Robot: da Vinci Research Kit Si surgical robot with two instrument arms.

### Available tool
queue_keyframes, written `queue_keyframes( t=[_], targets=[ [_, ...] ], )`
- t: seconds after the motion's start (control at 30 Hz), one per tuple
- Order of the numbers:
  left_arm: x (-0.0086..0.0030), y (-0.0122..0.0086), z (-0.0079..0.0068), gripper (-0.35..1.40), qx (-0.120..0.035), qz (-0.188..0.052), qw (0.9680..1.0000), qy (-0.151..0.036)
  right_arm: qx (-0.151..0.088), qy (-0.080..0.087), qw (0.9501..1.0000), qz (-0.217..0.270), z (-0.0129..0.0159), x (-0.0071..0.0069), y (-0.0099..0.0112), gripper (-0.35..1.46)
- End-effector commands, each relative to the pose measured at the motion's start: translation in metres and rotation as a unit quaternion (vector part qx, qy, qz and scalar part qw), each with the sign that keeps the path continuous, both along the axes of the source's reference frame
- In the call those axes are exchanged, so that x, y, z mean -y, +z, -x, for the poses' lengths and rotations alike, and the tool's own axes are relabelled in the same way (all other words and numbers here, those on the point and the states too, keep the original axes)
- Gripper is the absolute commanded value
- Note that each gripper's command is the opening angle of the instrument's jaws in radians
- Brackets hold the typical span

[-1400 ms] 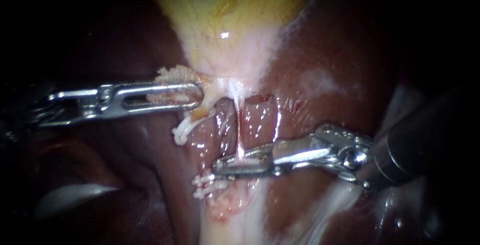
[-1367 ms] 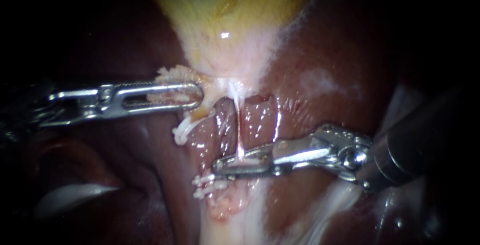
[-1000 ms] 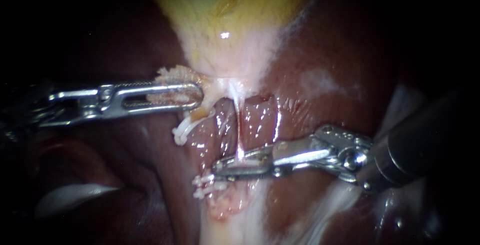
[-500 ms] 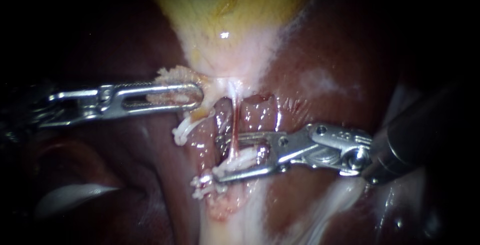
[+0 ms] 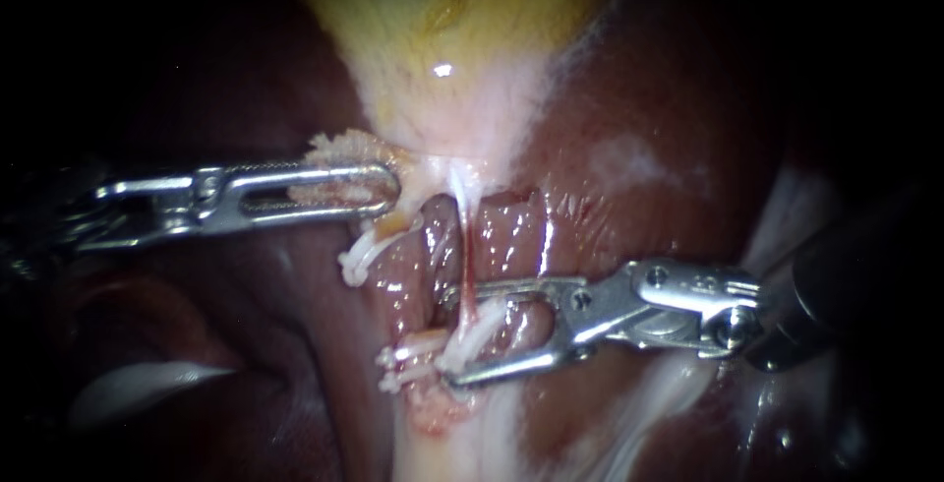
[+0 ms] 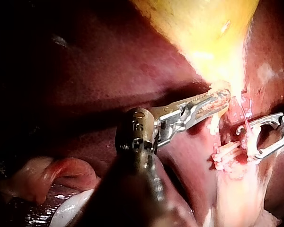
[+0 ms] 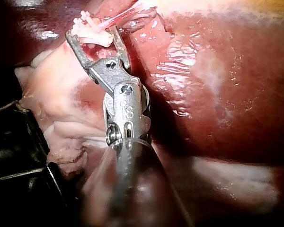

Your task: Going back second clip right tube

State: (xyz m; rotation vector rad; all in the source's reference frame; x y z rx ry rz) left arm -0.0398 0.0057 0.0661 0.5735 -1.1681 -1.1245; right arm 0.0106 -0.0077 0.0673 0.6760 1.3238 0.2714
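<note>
newly spread wide, right instrument (image 5: 446, 336) jaws straddle the clip (image 5: 474, 334), holding nothing; best backed rightward without snagging. left instrument (image 5: 389, 187) clamps gallbladder (image 5: 442, 20).

Left instrument (image 5: 388, 187) clamps closed; right instrument (image 5: 448, 336) gapes wide apart.

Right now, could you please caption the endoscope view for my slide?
Open-jawed right instrument straddles a white clip on the tube; left instrument grips the gallbladder.
</note>
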Motion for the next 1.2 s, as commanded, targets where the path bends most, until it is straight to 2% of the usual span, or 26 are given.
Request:
queue_keyframes(
  t=[0.03, 0.37, 0.6, 0.73, 1.0, 1.2],
  targets=[
    [0.0000, 0.0000, 0.0000, -0.35, 0.000, 0.000, 1.0000, 0.000, 0.000, 0.000, 1.0000, 0.000, 0.0000, -0.0001, 0.0002, 0.50],
    [0.0001, 0.0001, 0.0001, -0.35, 0.000, 0.000, 1.0000, 0.000, -0.003, -0.001, 0.9998, 0.020, 0.0004, -0.0007, 0.0008, 0.50],
    [0.0001, 0.0001, 0.0000, -0.35, 0.000, 0.000, 1.0000, 0.000, 0.014, 0.020, 0.9992, 0.031, 0.0023, -0.0024, 0.0019, 0.50],
    [0.0001, 0.0001, 0.0000, -0.35, 0.000, 0.000, 1.0000, 0.000, 0.019, 0.024, 0.9990, 0.032, 0.0034, -0.0029, 0.0025, 0.50],
    [0.0001, 0.0001, 0.0000, -0.35, 0.000, 0.000, 1.0000, 0.000, 0.018, 0.024, 0.9991, 0.031, 0.0035, -0.0027, 0.0022, 0.50],
    [0.0001, 0.0001, 0.0001, -0.35, 0.000, 0.000, 1.0000, 0.000, 0.015, 0.021, 0.9994, 0.022, 0.0014, -0.0017, 0.0020, 0.50]
  ],
)
